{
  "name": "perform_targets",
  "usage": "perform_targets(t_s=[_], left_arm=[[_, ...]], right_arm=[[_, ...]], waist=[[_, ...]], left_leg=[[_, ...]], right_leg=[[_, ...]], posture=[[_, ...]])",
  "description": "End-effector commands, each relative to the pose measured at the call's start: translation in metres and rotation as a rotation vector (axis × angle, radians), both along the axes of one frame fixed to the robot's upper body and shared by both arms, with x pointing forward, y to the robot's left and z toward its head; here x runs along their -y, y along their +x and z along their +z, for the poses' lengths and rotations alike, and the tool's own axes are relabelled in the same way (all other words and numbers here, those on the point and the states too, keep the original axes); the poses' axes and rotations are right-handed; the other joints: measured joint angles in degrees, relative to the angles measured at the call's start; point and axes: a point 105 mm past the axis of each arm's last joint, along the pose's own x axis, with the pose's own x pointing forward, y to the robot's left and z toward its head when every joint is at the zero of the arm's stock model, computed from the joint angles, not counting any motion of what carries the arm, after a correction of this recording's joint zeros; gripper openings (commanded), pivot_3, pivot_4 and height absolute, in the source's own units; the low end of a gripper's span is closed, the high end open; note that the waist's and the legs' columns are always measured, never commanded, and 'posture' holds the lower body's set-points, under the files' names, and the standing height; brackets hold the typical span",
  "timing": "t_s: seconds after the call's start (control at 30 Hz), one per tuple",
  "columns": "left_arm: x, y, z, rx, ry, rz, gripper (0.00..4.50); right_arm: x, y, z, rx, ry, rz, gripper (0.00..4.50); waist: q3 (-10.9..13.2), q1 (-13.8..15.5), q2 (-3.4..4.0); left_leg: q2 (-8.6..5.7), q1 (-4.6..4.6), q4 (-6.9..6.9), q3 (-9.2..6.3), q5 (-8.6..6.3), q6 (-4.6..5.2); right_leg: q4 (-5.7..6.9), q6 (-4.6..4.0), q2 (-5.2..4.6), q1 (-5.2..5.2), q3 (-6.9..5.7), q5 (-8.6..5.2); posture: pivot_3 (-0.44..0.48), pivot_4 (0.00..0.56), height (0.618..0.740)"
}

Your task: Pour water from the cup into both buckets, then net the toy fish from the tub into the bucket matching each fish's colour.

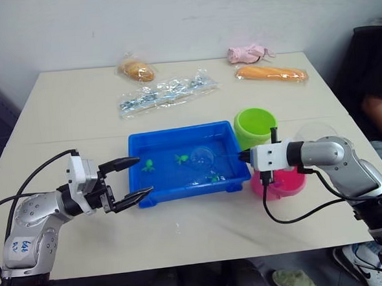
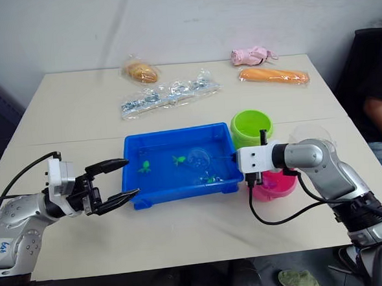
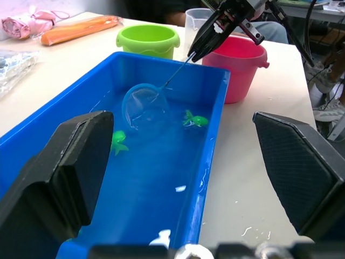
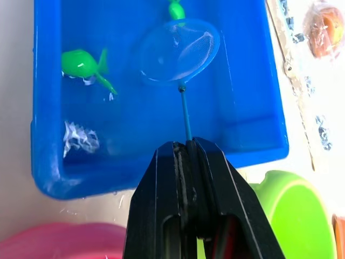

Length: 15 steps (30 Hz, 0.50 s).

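The blue tub (image 1: 181, 194) holds water and three green toy fish (image 1: 148, 165), (image 1: 181, 158), (image 1: 214, 178). My right gripper (image 1: 244, 157) is shut on the thin handle of a small round net (image 1: 200, 157), whose hoop dips into the tub between the fish (image 4: 81, 62). At the tub's left end my left gripper (image 1: 145, 177) is open, one finger (image 3: 70, 167) on either side of the corner. The lime green bucket (image 1: 255, 126) and the pink bucket (image 1: 281, 184) stand to the right of the tub. The clear cup (image 2: 310, 134) is behind my right arm.
At the back of the table lie a bagged bun (image 1: 136, 70), a clear bag with a long blue-and-white patterned thing in it, an orange packet (image 1: 271, 73) and a pink cloth (image 1: 249, 52). A person (image 1: 380, 105) sits at the far right.
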Motion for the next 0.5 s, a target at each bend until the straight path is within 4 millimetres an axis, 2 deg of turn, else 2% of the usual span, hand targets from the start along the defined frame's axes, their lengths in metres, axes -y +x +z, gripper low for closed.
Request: perform_targets(t_s=[0.03,0.23,0.5], left_arm=[[0.004,-0.005,0.011,0.041,-0.008,-0.023,4.47],[0.006,-0.006,0.01,0.031,-0.011,-0.03,4.47],[0.006,-0.007,0.007,0.022,-0.018,-0.036,4.47]], right_arm=[[0.004,0.004,0.01,0.054,-0.055,0.014,0.0],[0.011,-0.017,0.005,-0.104,-0.177,0.106,0.0],[0.005,-0.03,0.009,-0.266,-0.123,0.085,0.0]], waist=[[0.0,0.0,0.0],[0.0,-0.1,0.01],[0.0,0.0,0.01]], left_leg=[[0.0,0.0,0.0,0.0,0.0,0.0],[0.02,0.02,-0.02,-0.01,0.0,0.0],[0.03,0.03,-0.01,-0.01,0.0,0.0]], right_leg=[[0.0,0.0,0.0,0.0,0.0,0.0],[-0.02,0.0,0.03,0.01,0.0,0.0],[-0.01,0.0,0.02,0.01,0.0,0.0]], posture=[[0.0,0.15,0.74],[0.0,0.15,0.74],[0.0,0.15,0.74]])
